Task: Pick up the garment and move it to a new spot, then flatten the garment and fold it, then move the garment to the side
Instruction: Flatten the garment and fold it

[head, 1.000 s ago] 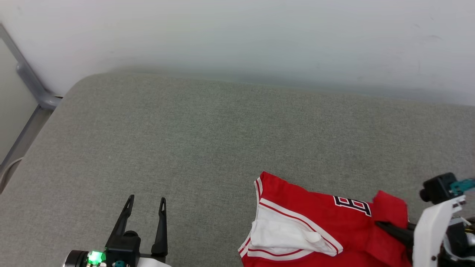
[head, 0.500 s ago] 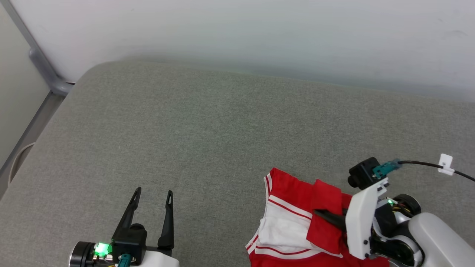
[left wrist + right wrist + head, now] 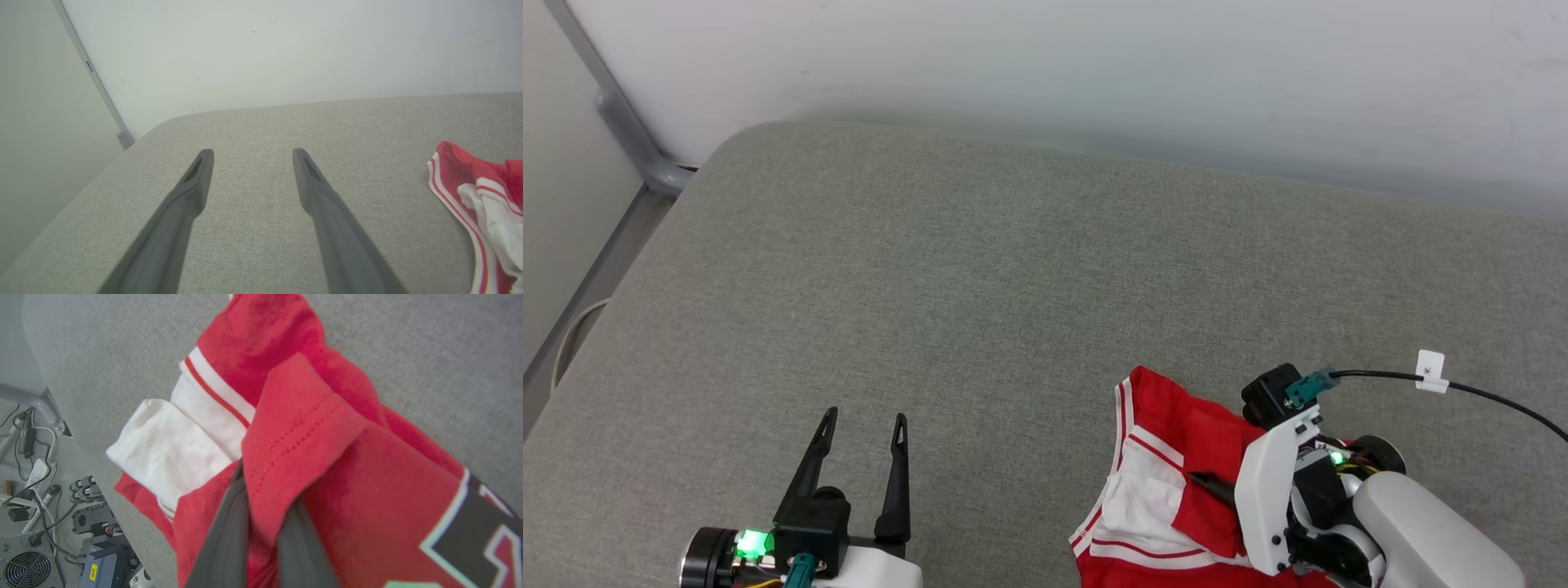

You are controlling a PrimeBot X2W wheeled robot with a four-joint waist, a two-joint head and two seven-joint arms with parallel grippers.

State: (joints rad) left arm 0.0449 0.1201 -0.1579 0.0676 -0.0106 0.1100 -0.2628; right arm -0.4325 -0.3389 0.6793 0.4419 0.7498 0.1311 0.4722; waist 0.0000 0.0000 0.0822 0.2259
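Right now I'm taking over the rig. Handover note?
Right gripper: shut on a hemmed red edge of the red jersey T-shirt with white sleeves.
Left gripper: open, empty, apart from the shirt, over the grey fabric cushion.
Shirt: at the cushion's near right, partly folded.
Done: grasp, move, flatten, part of the fold.
Left: finish the fold, set aside.

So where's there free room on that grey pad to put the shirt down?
The pad is bare from the wall down to the open left gripper, and across to the shirt. Another free strip lies between shirt and wall. The near right is crowded: the right gripper pinches the shirt there, its cable trailing.
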